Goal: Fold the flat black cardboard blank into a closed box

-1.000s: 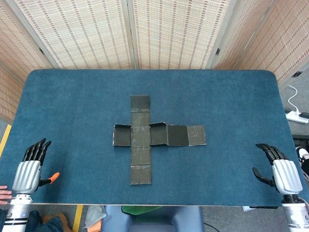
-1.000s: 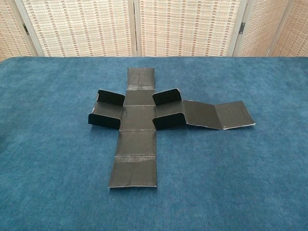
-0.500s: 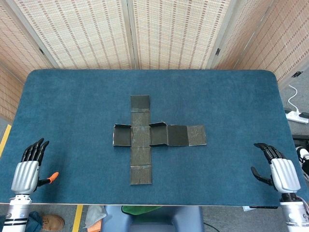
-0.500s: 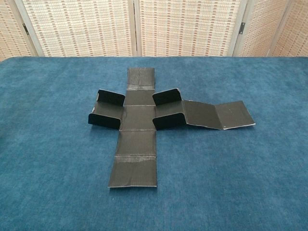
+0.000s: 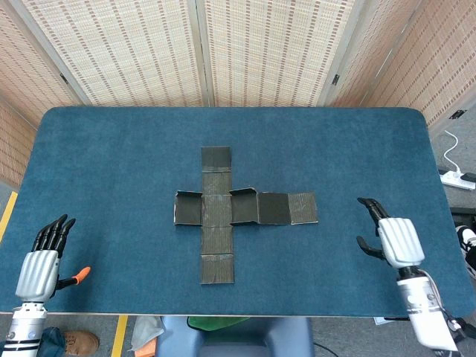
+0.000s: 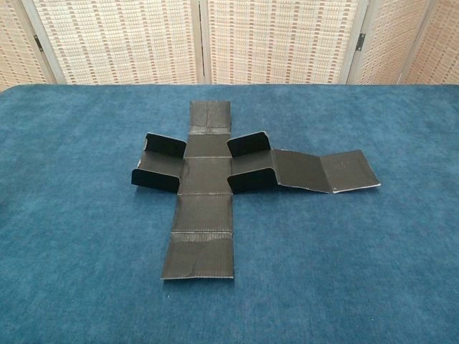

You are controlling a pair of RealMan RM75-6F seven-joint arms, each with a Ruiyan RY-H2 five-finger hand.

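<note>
The black cardboard blank lies unfolded in a cross shape at the middle of the blue surface, untouched by either hand. Its long strip runs from the far side toward the robot, and a shorter arm of panels stretches to the right. In the chest view the blank shows four small side flaps standing partly upright around the middle panel, two on the left and two on the right, while the rightmost panel is lifted slightly off the cloth.

The left hand sits at the near left edge of the surface, well apart from the blank, its dark fingers extended and lying close side by side, holding nothing. An orange tip shows beside its thumb side.

The right hand is over the surface to the right of the blank, near its right arm of panels but clear of it. Its fingers are loosely spread and slightly curled, thumb apart, and hold nothing.

Neither hand appears in the chest view
</note>
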